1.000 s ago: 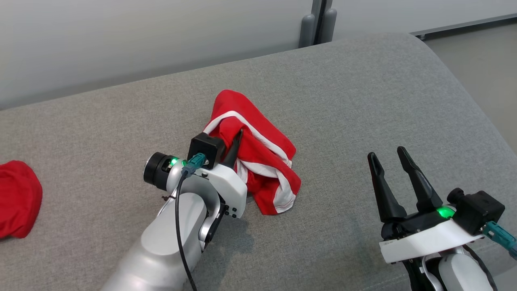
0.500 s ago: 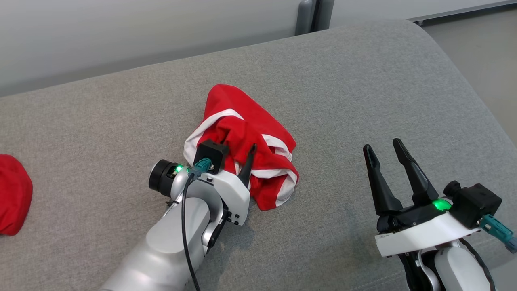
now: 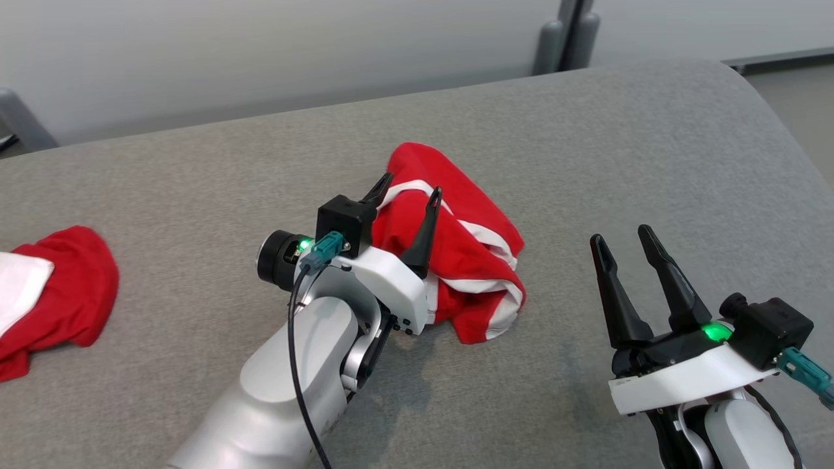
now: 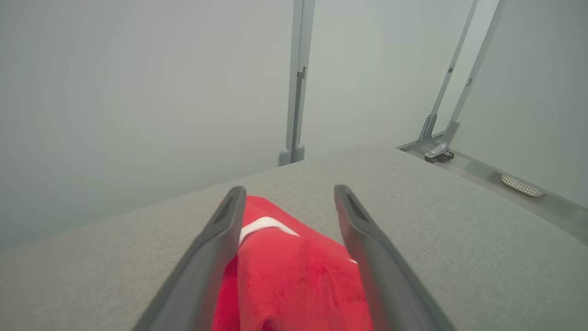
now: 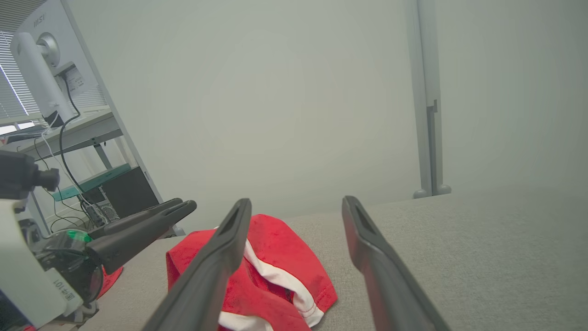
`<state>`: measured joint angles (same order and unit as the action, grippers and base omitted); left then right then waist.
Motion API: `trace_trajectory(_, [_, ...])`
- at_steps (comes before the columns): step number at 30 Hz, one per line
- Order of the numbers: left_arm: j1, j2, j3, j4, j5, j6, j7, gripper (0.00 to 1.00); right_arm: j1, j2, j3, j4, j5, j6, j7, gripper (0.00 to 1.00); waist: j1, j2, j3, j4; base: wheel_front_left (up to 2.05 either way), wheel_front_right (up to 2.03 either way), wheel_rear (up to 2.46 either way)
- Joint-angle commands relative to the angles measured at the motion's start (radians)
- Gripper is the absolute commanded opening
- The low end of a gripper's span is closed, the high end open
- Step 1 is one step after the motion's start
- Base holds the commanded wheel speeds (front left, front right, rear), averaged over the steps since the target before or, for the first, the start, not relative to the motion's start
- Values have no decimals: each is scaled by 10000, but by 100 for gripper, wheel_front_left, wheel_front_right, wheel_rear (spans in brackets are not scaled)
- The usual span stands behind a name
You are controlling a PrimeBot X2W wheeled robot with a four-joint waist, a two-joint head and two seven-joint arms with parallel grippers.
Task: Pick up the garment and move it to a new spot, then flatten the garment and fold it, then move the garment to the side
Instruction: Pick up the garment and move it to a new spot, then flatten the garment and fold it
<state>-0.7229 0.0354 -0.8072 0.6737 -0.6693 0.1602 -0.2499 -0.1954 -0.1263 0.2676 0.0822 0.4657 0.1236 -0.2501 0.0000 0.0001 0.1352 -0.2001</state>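
Note:
The garment (image 3: 469, 241), red with white trim, lies crumpled in a heap in the middle of the grey cushioned surface (image 3: 619, 143). My left gripper (image 3: 410, 185) hovers open over the heap's left side, its fingers spread and holding nothing. Along those fingers in the left wrist view, the garment (image 4: 294, 276) lies beneath the open left gripper (image 4: 289, 193). My right gripper (image 3: 621, 236) stands open and empty to the right of the heap, apart from it. In the right wrist view, the garment (image 5: 285, 243) sits ahead of my right gripper (image 5: 296, 202), with the left gripper (image 5: 183, 205) at its left.
A second red cloth (image 3: 65, 293) with a white patch lies at the surface's far left. The cushion rounds off at the right toward the floor (image 3: 801, 98). A pale wall with a grey post (image 3: 570, 32) stands behind. A desk with a monitor (image 5: 41, 69) stands beyond.
My left gripper has opened and let go of the garment, which has settled in a heap. The camera has shifted, sliding the whole scene rightward. The right gripper has moved a little nearer to the heap.

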Motion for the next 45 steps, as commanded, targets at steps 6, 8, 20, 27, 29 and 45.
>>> trace_trajectory(6, [784, 199, 1281, -1687, 564, 260, -117, 100, 14, -140, 188, -205, -78, 71, -117, 100, 0, -1, -358, 932, 0, 0, 0])
trace_trajectory(8, [1208, 263, 1632, -2189, 792, 328, -117, 100, 83, -164, 181, -177, -91, 71, -117, 100, 0, -1, -452, 1180, 0, 0, 0])
trace_trajectory(20, [3894, 770, 3305, -4094, 1736, 627, -118, 100, 812, -227, -343, -16, -401, 71, -117, 100, 0, -1, -1158, 2153, 0, 0, 0])
trace_trajectory(27, [5266, 966, 4112, -4962, 2135, 575, -118, 100, 1392, -149, -813, -67, -594, 71, -117, 100, 0, -1, -1426, 2367, 0, 0, 0])
trace_trajectory(29, [5619, 1033, 4338, -5203, 2365, 533, -118, 100, 1557, -125, -913, -73, -643, 71, -117, 100, 0, -1, -1481, 2389, 0, 0, 0])
trace_trajectory(45, [7633, 1282, 5082, -5739, 3470, 395, -118, 100, 2668, -212, -1228, 69, -644, 71, -117, 100, 0, -1, -1896, 2361, 0, 0, 0])
